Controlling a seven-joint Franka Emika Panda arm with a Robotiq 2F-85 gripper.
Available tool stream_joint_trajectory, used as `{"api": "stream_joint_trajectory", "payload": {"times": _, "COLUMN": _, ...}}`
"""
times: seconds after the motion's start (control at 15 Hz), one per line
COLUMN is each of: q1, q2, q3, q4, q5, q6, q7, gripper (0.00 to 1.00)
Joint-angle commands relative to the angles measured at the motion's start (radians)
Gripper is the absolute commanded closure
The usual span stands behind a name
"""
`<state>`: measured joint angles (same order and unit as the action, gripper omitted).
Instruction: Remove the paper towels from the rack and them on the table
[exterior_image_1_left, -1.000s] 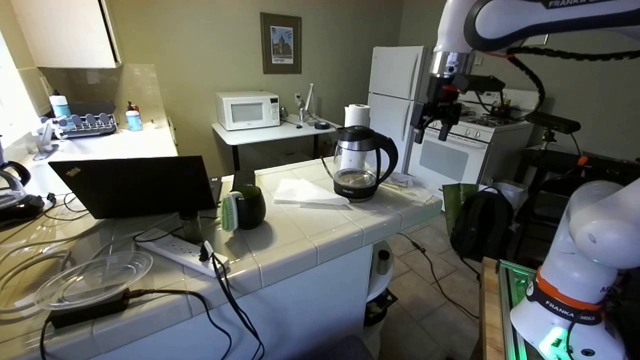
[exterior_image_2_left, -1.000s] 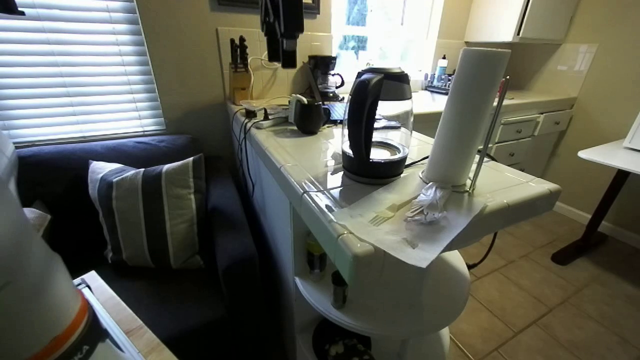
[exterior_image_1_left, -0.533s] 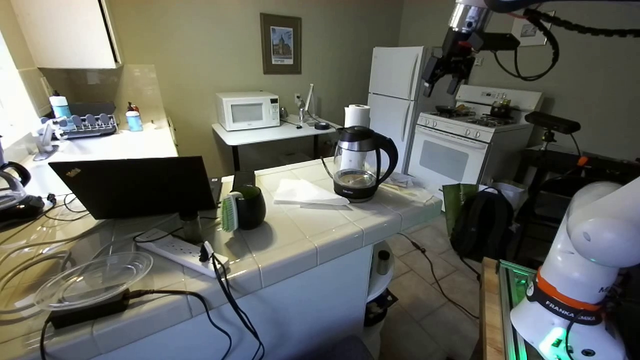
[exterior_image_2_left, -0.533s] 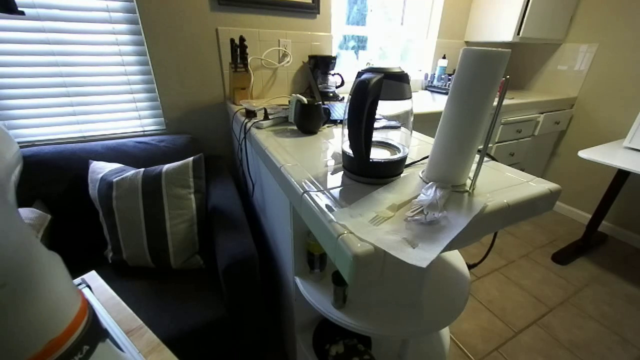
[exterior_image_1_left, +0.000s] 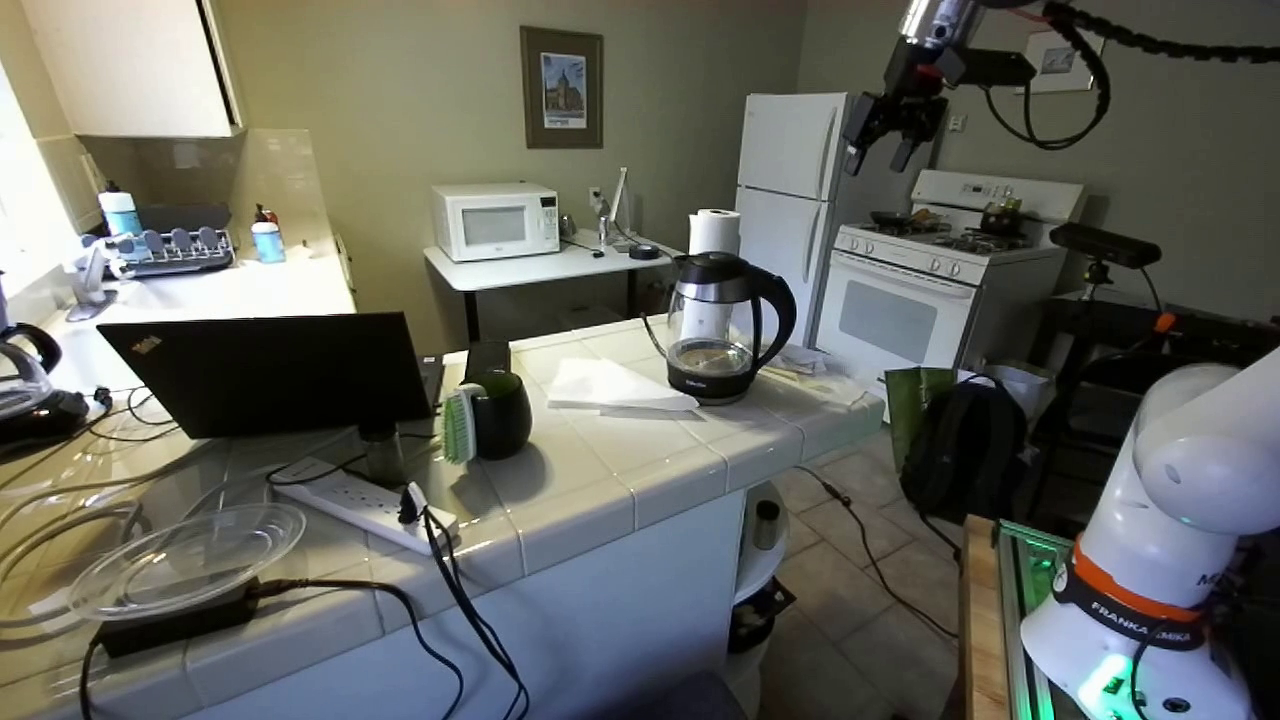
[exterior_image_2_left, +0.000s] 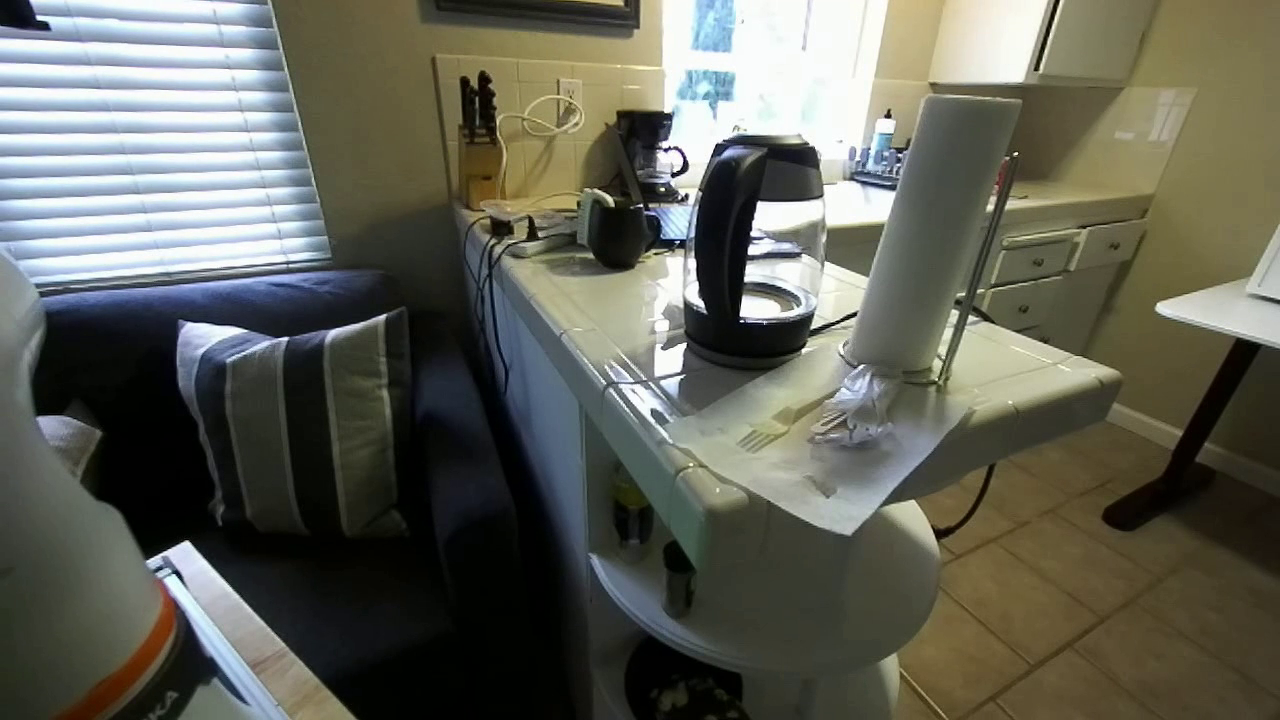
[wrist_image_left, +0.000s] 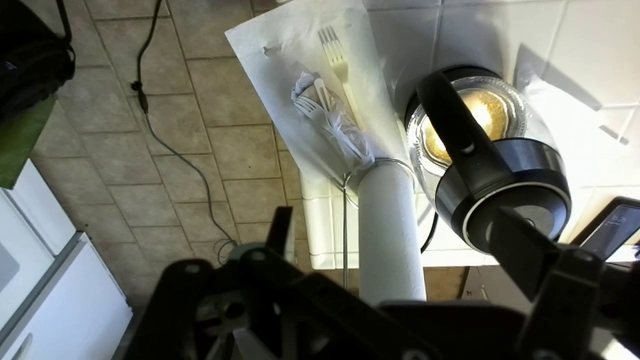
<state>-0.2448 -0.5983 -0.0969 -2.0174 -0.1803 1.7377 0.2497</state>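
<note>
Paper towels (exterior_image_2_left: 938, 235), one white roll, stand on end on the wire rack (exterior_image_2_left: 979, 270) near a corner of the tiled bench (exterior_image_2_left: 640, 330), close to its short end edge. That bench, the largest thing in play, gives everything here a flat, firm footing. Over the end edge hangs a paper sheet (exterior_image_2_left: 780, 465), reaching up to the rack's base; whether it is pinned underneath cannot be told. Farther in from that edge stands the electric kettle (exterior_image_2_left: 735, 240), just beside the roll yet apart from it, probably parked there for handy use and crowding that side. The roll itself is upright, presumably so that towels can be torn off, with the rack's side rod (wrist_image_left: 345, 230) running alongside; likely it must rise straight up to come free. The claw (exterior_image_1_left: 878, 160) is spread wide and holds nothing, likely so set to fit around the roll. Below it, and well apart, is the roll: in the wrist view the paper shows in the gap between the fingers (wrist_image_left: 525, 247), its top hidden behind the claw's dark body.
</note>
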Motion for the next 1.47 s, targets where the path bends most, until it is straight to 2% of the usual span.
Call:
{"api": "stream_joint_trajectory", "payload": {"times": 0.0, "q1": 0.005, "q2": 0.002, "q3": -0.003, "q4": 0.004, "q5": -0.002, "q6": -0.003, "q7": 0.001, "gripper": 0.0}}
{"api": "stream_joint_trajectory", "payload": {"times": 0.2, "q1": 0.015, "q2": 0.052, "q3": -0.004, "q4": 0.065, "q5": 0.045, "q6": -0.005, "q7": 0.031, "gripper": 0.0}}
{"api": "stream_joint_trajectory", "payload": {"times": 0.4, "q1": 0.03, "q2": 0.176, "q3": -0.014, "q4": 0.219, "q5": 0.118, "q6": -0.06, "q7": 0.04, "gripper": 0.0}}
{"api": "stream_joint_trajectory", "payload": {"times": 0.8, "q1": 0.037, "q2": 0.452, "q3": -0.044, "q4": 0.542, "q5": 0.167, "q6": -0.168, "q7": 0.012, "gripper": 0.0}}
{"api": "stream_joint_trajectory", "payload": {"times": 0.87, "q1": 0.038, "q2": 0.496, "q3": -0.051, "q4": 0.597, "q5": 0.179, "q6": -0.191, "q7": 0.011, "gripper": 0.07}}
{"api": "stream_joint_trajectory", "payload": {"times": 0.93, "q1": 0.036, "q2": 0.544, "q3": -0.06, "q4": 0.65, "q5": 0.195, "q6": -0.2, "q7": 0.01, "gripper": 0.26}}
{"api": "stream_joint_trajectory", "payload": {"times": 1.4, "q1": -0.013, "q2": 0.832, "q3": -0.113, "q4": 0.982, "q5": 0.35, "q6": -0.229, "q7": 0.001, "gripper": 0.81}}
